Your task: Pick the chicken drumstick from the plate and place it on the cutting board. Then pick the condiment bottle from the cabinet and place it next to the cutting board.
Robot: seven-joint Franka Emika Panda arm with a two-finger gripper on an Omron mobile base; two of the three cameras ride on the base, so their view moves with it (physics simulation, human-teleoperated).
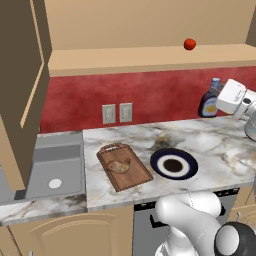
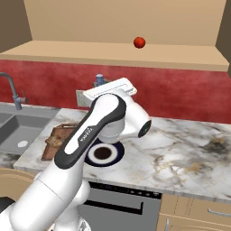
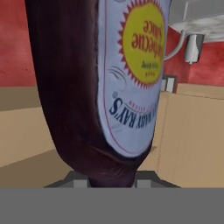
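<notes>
The gripper (image 1: 216,102) is pinching the bottle (image 1: 209,102) above the counter's (image 1: 215,145) back edge, carrying it boardward; the drumstick (image 1: 119,166) is resting on the cutting board (image 1: 136,179).

Marble counter (image 1: 210,137) carries the cutting board (image 1: 131,175) and, just beside it, the plate (image 1: 187,165). Chicken drumstick (image 1: 119,166) on the board. Cabinet shelf (image 1: 125,59): small red ball (image 1: 189,44).
</notes>
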